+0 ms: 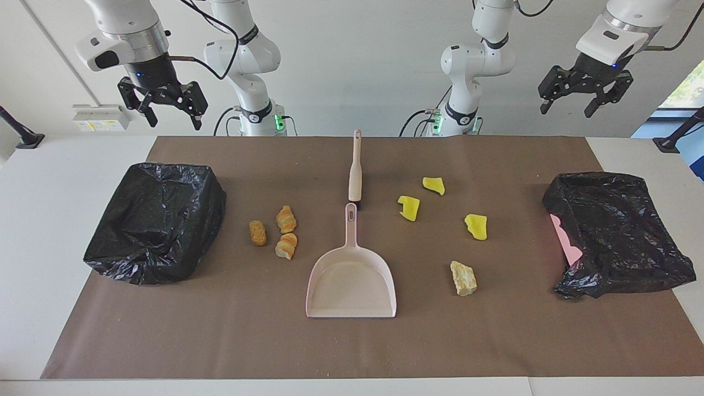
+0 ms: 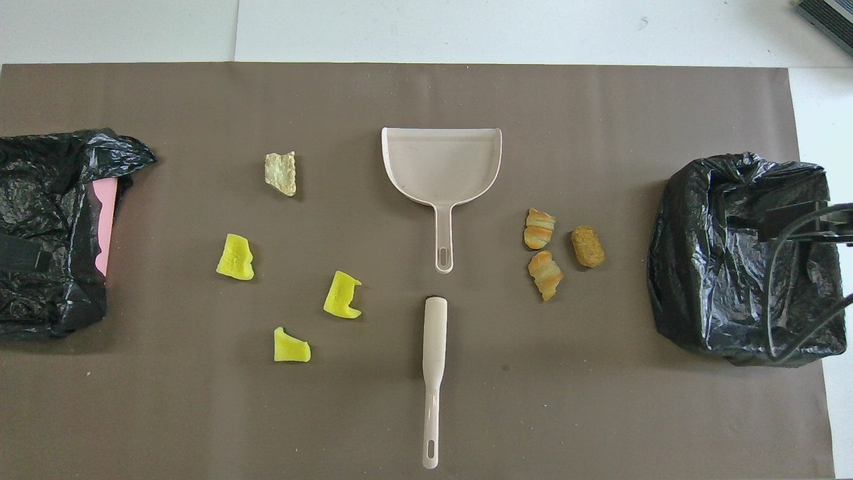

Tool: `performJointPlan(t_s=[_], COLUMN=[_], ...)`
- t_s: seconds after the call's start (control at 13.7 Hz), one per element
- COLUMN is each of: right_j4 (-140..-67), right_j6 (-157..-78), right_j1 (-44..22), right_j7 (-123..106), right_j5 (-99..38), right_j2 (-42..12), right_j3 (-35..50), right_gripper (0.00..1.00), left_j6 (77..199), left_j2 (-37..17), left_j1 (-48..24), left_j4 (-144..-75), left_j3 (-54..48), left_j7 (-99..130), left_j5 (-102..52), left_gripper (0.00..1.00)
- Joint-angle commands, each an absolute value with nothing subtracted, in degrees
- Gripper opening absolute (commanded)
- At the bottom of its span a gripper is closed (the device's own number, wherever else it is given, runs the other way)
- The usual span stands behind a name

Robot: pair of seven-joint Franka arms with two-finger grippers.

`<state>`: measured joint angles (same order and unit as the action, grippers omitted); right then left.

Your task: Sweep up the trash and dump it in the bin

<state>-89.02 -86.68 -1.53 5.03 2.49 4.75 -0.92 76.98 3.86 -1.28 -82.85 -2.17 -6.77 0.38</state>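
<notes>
Nothing swept yet: both arms wait above the table ends

Clearly the task is at its first step. The right gripper (image 1: 165, 107) hangs high over the table edge at its own end, above the bin lined with a black bag (image 1: 157, 220), fingers apart and holding nothing. The left gripper (image 1: 583, 91) hangs the same way above the other black bag (image 1: 616, 231), also with fingers apart and empty.

All the trash lies on the brown mat (image 1: 352, 341). Three yellow chunks (image 1: 408, 208) and a pale beige lump (image 1: 463, 278) are toward the left arm's end; two orange-striped pieces (image 1: 286, 220) and a brown nugget (image 1: 257, 232) are toward the right arm's end. Between them lies the dustpan (image 1: 352, 286), mouth away from the robots, handle toward them. The brush (image 1: 356, 170) lies just beside the handle tip, nearer to the robots.

I judge that the next move calls for one arm to come down on the brush and the other on the dustpan handle. Both handles lie flat and close together in one line, so the arms could hinder each other. The scraps are spread apart, so several strokes seem needed.
</notes>
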Motion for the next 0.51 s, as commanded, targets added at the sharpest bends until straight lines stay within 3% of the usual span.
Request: performJointPlan(t_s=[0.0,0.44], right_j4=[-89.7,-89.7], right_j6=[-86.7,-86.7], right_j1=[-0.8,-0.8], right_j7=[4.7,4.7], right_j5=[1.2,1.2], right_j2=[5.4,5.4], right_j3=[-0.8,-0.8], right_gripper=[1.00,1.00], left_j6=[77.6,77.4], left_j2=[5.4,5.3], left_j1=[-0.2,-1.0], left_j4=[-84.7,-84.3], left_j3=[-3.1,-3.2], left_j7=[-6.5,-6.2], left_j5=[0.4,0.4], left_gripper=[1.00,1.00])
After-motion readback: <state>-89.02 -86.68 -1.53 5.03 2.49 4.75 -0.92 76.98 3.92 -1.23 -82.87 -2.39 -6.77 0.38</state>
